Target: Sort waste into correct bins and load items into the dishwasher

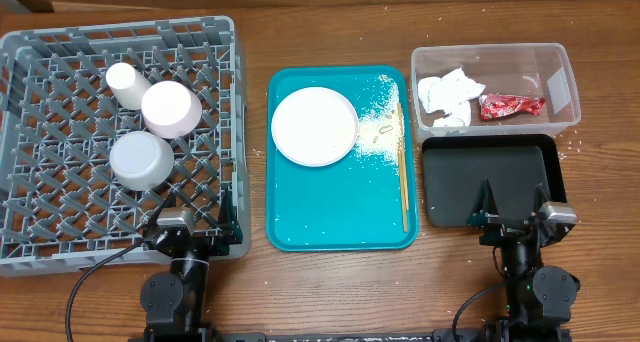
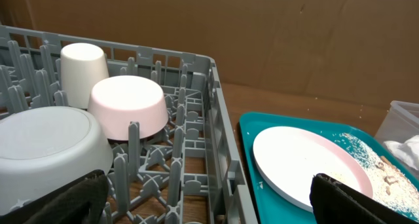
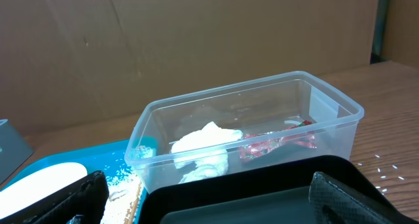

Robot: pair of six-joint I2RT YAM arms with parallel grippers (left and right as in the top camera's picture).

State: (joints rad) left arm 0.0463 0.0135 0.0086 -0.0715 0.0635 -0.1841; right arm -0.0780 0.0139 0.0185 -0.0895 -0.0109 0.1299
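Your left arm (image 1: 175,282) sat low at the bottom left of the overhead view. Its jaws were spread wide with nothing in them, poking over the near corner of the grey dish rack (image 1: 120,27). Your right arm (image 1: 530,282) mirrored it at the bottom right, jaws just as wide and empty over the near edge of the black tray (image 1: 480,167).

In the rack, upper left, a white cup (image 1: 127,82), pink bowl (image 1: 170,109) and grey bowl (image 1: 142,159) stood upside down. The white plate (image 1: 314,126) lay on the teal tray (image 1: 330,212) in the middle, with rice grains (image 1: 378,132) and chopsticks (image 1: 403,172) beside it. The napkin (image 1: 447,94) and red wrapper (image 1: 510,106) were in the clear tub (image 1: 560,62), upper right.

Both arm bases ran off the bottom edge of the overhead view. In the wrist views only dark finger pads showed in the lower corners. From the right wrist, the tub wall blurred the wrapper.
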